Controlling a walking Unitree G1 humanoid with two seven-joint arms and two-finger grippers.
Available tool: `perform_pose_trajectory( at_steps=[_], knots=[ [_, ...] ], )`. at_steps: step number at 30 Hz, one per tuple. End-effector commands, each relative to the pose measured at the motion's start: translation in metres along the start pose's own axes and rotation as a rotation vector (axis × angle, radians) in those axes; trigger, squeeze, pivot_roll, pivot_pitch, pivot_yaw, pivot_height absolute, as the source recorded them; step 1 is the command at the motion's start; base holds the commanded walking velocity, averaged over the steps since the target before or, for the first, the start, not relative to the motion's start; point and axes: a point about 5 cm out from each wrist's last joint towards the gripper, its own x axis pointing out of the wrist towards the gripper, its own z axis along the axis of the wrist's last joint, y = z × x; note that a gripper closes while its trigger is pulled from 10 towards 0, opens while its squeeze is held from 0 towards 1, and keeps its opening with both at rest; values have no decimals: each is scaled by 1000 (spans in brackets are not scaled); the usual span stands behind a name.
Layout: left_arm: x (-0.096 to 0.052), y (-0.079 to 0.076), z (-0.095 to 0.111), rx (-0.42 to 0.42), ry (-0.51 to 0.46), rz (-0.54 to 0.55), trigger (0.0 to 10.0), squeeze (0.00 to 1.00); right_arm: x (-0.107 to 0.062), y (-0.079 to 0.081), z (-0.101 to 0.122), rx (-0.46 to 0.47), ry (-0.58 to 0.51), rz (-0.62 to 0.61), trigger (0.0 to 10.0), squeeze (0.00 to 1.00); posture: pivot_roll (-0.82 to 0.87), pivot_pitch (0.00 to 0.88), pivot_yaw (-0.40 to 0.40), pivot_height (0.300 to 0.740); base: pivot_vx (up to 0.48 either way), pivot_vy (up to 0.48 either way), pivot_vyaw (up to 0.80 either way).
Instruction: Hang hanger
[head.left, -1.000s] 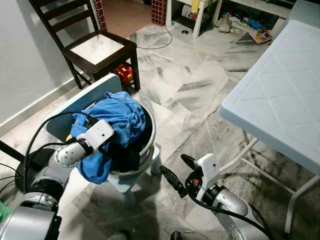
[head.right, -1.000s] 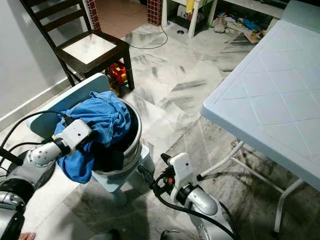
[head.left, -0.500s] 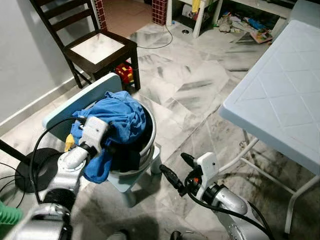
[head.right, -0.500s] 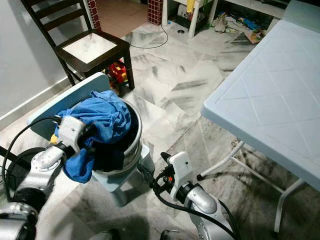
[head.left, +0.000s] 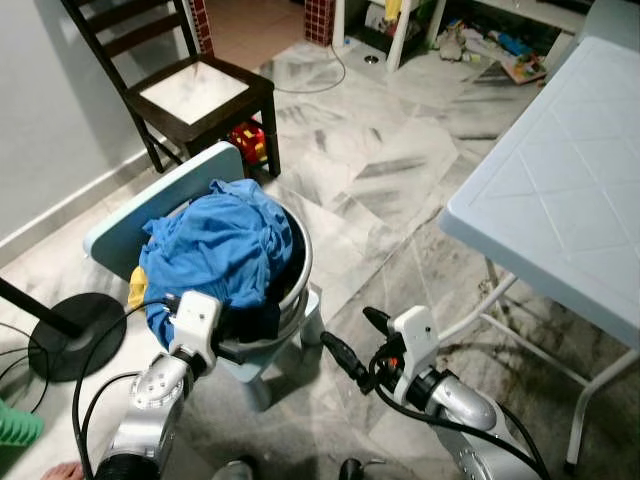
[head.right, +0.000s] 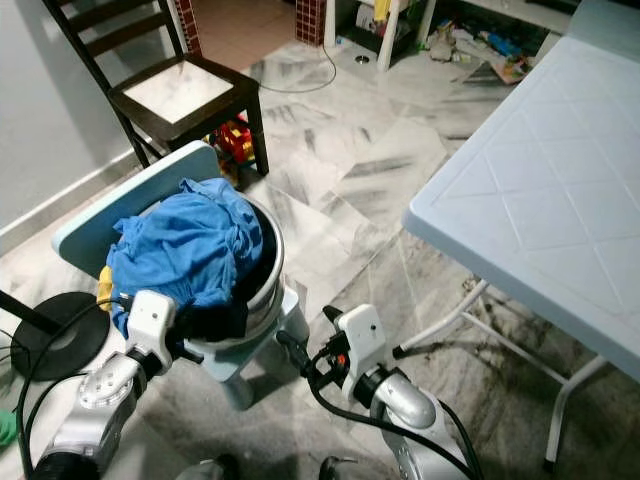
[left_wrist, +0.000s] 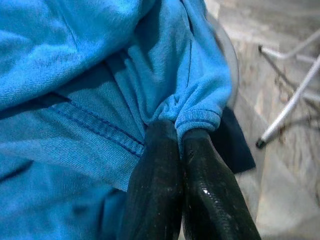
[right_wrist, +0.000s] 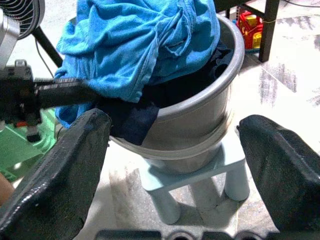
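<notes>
With my left gripper (left_wrist: 182, 135) clamped on the blue shirt (head.left: 215, 250) hem in the basin (right_wrist: 200, 115), I'd pull slowly; right gripper (head.left: 355, 340) hangs spread, hanger unseen.

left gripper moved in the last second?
Yes. The left gripper has dropped from on top of the blue cloth to the near side of the grey basin, closer to the robot, fingers shut on the cloth's hem.
</notes>
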Motion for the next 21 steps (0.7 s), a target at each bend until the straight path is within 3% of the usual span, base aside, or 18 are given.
perform_pose_trajectory(
  at_steps=[1, 5, 6, 7, 8, 10, 11, 13, 17, 18, 21],
  knots=[
    [-9, 5, -7, 48, 50, 4, 0, 0, -2, 0, -5, 1, 19, -2, 10000, 0, 88, 227, -34, 740, 0, 0, 0],
    [-18, 14, -11, 146, 78, 55, 0, 0, -2, 1, -6, 0, 22, -1, 10000, 0, 92, 226, -35, 740, 0, 0, 0],
    [-19, 17, -13, 176, 90, 70, 1373, 0, -2, 1, -7, 0, 23, -1, 10000, 0, 92, 226, -33, 740, 0, 0, 0],
    [-21, 18, -14, 202, 101, 77, 8706, 0, -2, 1, -7, 1, 23, -1, 10000, 0, 92, 226, -33, 740, 0, 0, 0],
    [-23, 20, -15, 236, 113, 81, 10000, 0, -1, 1, -7, 1, 23, -1, 10000, 0, 92, 225, -31, 740, 0, 0, 0],
    [-25, 23, -12, 329, 109, 88, 10000, 0, -1, 1, -7, 2, 23, -3, 10000, 0, 93, 225, -30, 740, 0, 0, 0],
    [-24, 24, -10, 359, 104, 87, 10000, 243, -1, 1, -8, 2, 23, -3, 10000, 0, 93, 225, -30, 740, 0, 0, 0],
    [-24, 24, -6, 431, 91, 79, 10000, 1000, 0, 2, -8, 2, 23, -4, 10000, 0, 95, 222, -27, 740, 0, 0, 0],
    [-22, 23, 0, 535, 70, 47, 10000, 1000, 0, 2, -8, 0, 21, -5, 10000, 0, 93, 221, -27, 740, 0, 0, 0],
    [-21, 22, 3, 599, 59, 27, 10000, 1000, 0, 2, -8, -1, 19, -6, 10000, 0, 91, 223, -25, 740, 0, 0, 0],
    [-22, 20, 4, 641, 49, 1, 10000, 1000, 0, 2, -8, -1, 18, -9, 10000, 0, 91, 225, -25, 740, 0, 0, 0]
  ],
)
